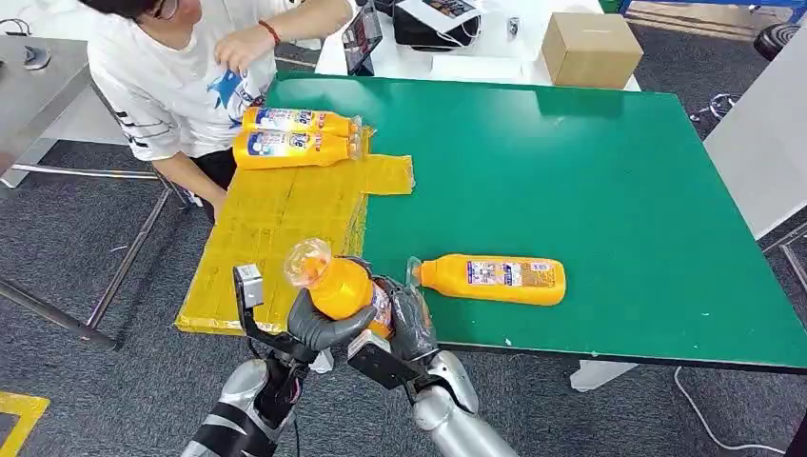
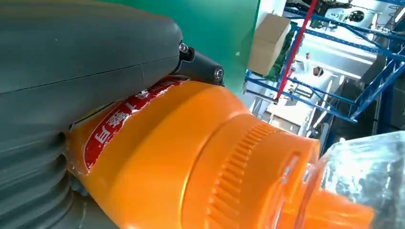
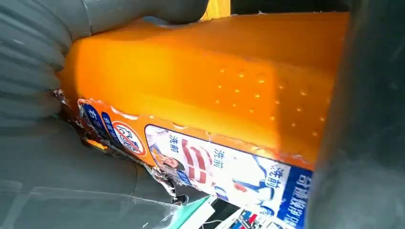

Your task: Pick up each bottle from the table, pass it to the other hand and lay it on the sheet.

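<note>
Handover bottle (image 1: 341, 286): gripped by left robot hand (image 1: 324, 324) and right robot hand (image 1: 411, 322) together, near desk (image 1: 609, 190) edge, mid-transfer.

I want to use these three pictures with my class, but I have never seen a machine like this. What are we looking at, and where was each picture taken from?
It is a humanoid robot. The wide picture comes from its head; the two close-ups come from cameras at its wrists. Its left hand and right hand both grip one orange bottle, cap pointing away from the robot. On the green table lies another orange bottle. Two more bottles lie on the yellow sheet, near a seated person.
</note>
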